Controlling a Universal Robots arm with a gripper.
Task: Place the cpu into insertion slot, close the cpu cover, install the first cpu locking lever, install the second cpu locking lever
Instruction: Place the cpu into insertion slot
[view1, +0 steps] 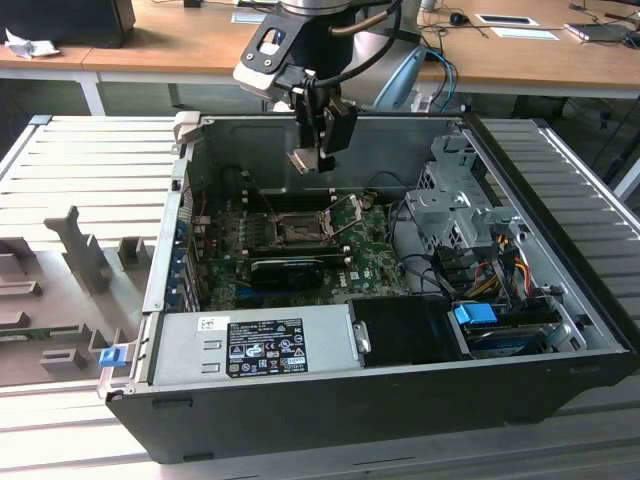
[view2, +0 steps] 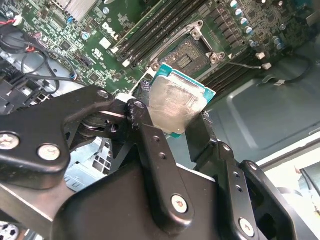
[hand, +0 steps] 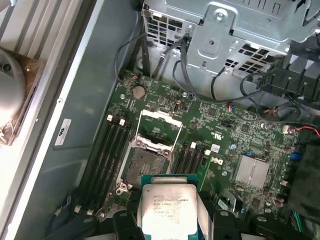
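Observation:
My gripper (view1: 316, 150) hangs above the open computer case, shut on the cpu (view1: 303, 161) by its edges. In both wrist views the cpu (view2: 175, 102) (hand: 169, 207) shows its pale silver face with a teal rim, clamped between the black fingers (view2: 150, 142). The insertion slot (view1: 295, 228) (hand: 145, 165) (view2: 187, 52) lies below on the green board, its dark centre bare. The cpu cover (hand: 160, 125) (view1: 345, 208) is swung open, its silver frame tilted back from the slot's right side in the exterior view. The cpu is well above the slot and apart from it.
A long black card (view1: 285, 268) lies just in front of the slot. Memory slots (hand: 112, 150) flank the socket. A silver drive cage (view1: 455, 200) with cables stands on the exterior view's right, and a grey power supply (view1: 255, 345) sits at the case's front. A finned heatsink (hand: 252, 170) is on the board.

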